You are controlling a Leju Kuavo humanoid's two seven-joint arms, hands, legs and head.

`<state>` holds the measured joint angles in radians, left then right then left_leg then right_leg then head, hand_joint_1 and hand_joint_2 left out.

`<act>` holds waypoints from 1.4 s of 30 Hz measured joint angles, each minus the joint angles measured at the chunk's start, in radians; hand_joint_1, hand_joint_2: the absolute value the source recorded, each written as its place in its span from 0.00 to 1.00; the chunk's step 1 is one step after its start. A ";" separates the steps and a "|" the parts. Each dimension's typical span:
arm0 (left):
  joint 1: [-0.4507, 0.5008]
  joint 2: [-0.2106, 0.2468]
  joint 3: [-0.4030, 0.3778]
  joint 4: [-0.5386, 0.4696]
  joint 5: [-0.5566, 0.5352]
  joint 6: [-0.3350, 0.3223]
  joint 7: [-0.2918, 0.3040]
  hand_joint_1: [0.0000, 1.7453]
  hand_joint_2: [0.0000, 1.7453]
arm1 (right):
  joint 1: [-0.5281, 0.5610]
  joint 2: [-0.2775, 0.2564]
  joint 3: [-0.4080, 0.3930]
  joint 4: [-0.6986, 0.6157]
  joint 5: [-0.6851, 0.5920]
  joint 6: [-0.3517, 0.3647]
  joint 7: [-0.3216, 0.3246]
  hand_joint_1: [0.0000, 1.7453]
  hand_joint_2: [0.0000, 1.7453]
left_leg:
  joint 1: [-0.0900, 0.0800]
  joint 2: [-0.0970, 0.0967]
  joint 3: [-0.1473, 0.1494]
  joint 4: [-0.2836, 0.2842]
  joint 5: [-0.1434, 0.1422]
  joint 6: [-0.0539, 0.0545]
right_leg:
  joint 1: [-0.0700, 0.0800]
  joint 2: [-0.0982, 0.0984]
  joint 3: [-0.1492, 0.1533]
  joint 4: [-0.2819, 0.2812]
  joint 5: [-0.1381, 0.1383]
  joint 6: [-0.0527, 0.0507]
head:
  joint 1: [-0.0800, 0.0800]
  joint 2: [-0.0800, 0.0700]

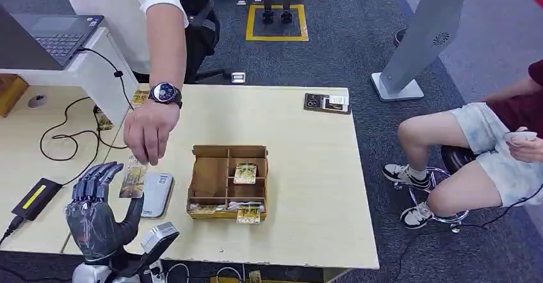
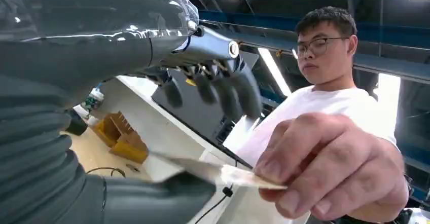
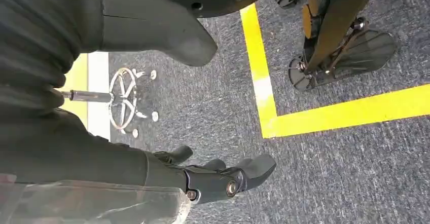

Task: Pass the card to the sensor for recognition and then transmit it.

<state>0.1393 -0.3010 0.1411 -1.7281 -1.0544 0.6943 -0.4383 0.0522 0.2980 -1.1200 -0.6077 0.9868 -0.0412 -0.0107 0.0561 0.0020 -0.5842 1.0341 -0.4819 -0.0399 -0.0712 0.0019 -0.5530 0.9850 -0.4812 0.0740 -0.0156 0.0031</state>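
The card (image 1: 133, 179) hangs much higher than the grey sensor pad (image 1: 157, 193) at the table's front left. A person's hand (image 1: 148, 129) with a wristwatch pinches its far end. My left hand (image 1: 96, 212) is raised beside it, fingers spread. In the left wrist view the card (image 2: 223, 173) lies across my thumb (image 2: 152, 196), my fingers (image 2: 213, 84) stand well above it, and the person's fingers (image 2: 324, 168) pinch its end. My right hand (image 3: 223, 176) hangs over the carpet with nothing in it, fingers apart from the thumb.
A wooden divided box (image 1: 227, 180) with more cards (image 1: 245, 173) stands right of the sensor. A black adapter (image 1: 37, 196) and cables lie at the left, a laptop (image 1: 57, 33) on a raised shelf. A dark card pack (image 1: 326, 102) lies far right. A person sits at the right (image 1: 486, 148).
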 joint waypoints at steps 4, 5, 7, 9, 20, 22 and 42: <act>-0.002 0.000 -0.005 0.001 0.000 0.000 0.000 1.00 1.00 | 0.000 0.000 -0.002 -0.002 0.011 -0.001 0.000 0.00 1.00 | 0.000 0.000 0.000 0.000 0.000 0.000 | 0.000 0.000 0.000 0.000 0.000 0.000 | 0.000 0.000; -0.002 0.000 -0.007 0.000 0.000 0.000 0.002 1.00 1.00 | 0.000 0.000 -0.003 -0.003 0.012 -0.001 0.000 0.00 1.00 | 0.000 0.000 0.000 0.000 0.000 0.000 | 0.000 0.000 0.000 0.000 0.000 0.000 | 0.000 0.000; -0.003 0.000 -0.011 0.001 0.001 0.000 0.002 1.00 1.00 | 0.000 0.000 -0.005 -0.005 0.014 -0.001 0.000 0.00 1.00 | 0.000 0.000 0.000 0.000 0.000 0.000 | 0.000 0.000 -0.001 0.000 0.000 0.000 | 0.000 0.000; -0.003 0.001 -0.014 0.001 0.001 0.000 0.002 1.00 1.00 | 0.000 0.000 -0.005 -0.007 0.014 -0.001 0.000 0.00 1.00 | 0.000 0.000 0.000 0.000 0.000 0.000 | 0.000 0.000 0.000 0.000 0.000 0.000 | 0.000 0.000; -0.004 0.001 -0.021 0.000 0.023 0.000 0.000 1.00 1.00 | 0.001 0.000 -0.015 -0.020 0.040 0.004 0.004 0.00 1.00 | 0.000 0.000 0.000 0.000 0.000 0.000 | 0.000 0.000 0.000 0.000 0.000 0.000 | 0.000 0.000; -0.005 0.001 -0.022 0.000 0.024 0.000 -0.001 1.00 1.00 | 0.001 0.000 -0.020 -0.026 0.050 0.012 0.008 0.00 1.00 | 0.000 0.000 0.000 0.000 0.000 0.000 | 0.000 0.000 0.000 0.000 0.000 0.000 | 0.000 0.000; -0.019 0.009 -0.019 0.076 -0.215 0.000 0.127 1.00 1.00 | -0.013 0.000 -0.105 -0.042 0.196 0.043 -0.034 0.00 1.00 | 0.000 0.000 0.000 0.000 0.000 0.000 | 0.000 0.000 0.001 0.000 0.000 0.000 | 0.000 0.000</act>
<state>0.1205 -0.2918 0.1221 -1.6523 -1.2698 0.6943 -0.3111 0.0395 0.2980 -1.2253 -0.6500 1.1832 0.0015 -0.0446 0.0561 0.0022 -0.5845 1.0341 -0.4819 -0.0399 -0.0712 0.0018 -0.5520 0.9850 -0.4811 0.0739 -0.0156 0.0031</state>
